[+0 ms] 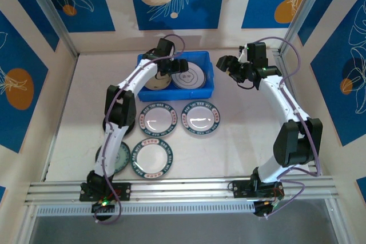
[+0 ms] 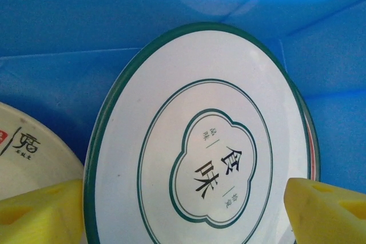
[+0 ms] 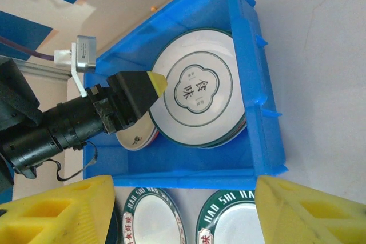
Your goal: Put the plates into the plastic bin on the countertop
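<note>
The plates are stiff glazed ware, light enough for one tool but slick and breakable. I judge the rim the place to pinch, one finger over the lip and one under, and they want setting down, not dropping. In the top view the bin [image 1: 209, 70] sits at upper centre on the counter [image 1: 240, 141]. It holds a white plate [image 1: 189, 76] with thin green rings and a clover mark around black characters, lying on top of others, with a cream plate [image 1: 154, 82] tucked at its left. The left tool [image 2: 184, 190] hangs over the white plate, fingers spread wide and gripping nothing. The right tool [image 3: 184, 184] hovers just right of the bin, also open and empty. Below the bin three rimmed plates [image 1: 158, 119], white with dark lettered borders, lie flat on the counter. A green plate [image 1: 124, 159] sits at lower left, partly under the left arm.
</note>
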`<action>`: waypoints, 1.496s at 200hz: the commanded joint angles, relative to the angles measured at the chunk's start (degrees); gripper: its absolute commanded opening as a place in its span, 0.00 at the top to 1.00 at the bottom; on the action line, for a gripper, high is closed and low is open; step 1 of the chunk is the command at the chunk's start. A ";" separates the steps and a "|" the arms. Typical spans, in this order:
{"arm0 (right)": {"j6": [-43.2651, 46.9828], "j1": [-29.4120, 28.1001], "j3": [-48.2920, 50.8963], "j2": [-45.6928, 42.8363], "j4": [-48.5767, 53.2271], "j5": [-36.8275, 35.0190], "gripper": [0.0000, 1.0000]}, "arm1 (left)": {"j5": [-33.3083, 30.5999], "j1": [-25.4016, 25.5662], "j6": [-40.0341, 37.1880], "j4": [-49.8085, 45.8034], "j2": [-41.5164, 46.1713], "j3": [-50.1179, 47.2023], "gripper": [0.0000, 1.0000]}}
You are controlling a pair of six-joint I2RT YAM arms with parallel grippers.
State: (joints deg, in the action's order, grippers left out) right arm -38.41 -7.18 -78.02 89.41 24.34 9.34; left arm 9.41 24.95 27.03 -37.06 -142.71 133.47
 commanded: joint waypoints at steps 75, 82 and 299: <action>1.19 -0.18 16.84 -10.99 0.66 -1.45 0.34 | -3.83 1.22 -2.77 -0.92 1.39 7.05 0.00; 1.02 -0.12 18.40 -11.88 0.17 -1.56 0.34 | -4.97 1.33 -2.81 -1.44 1.96 7.31 0.00; -3.54 1.01 46.56 -24.96 -10.14 5.95 0.69 | 11.01 10.29 6.69 30.47 63.70 -77.91 0.03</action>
State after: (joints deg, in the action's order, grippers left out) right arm -40.36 -5.98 -32.84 63.20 16.71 12.86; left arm 18.68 33.34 30.96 -12.49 -79.75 58.52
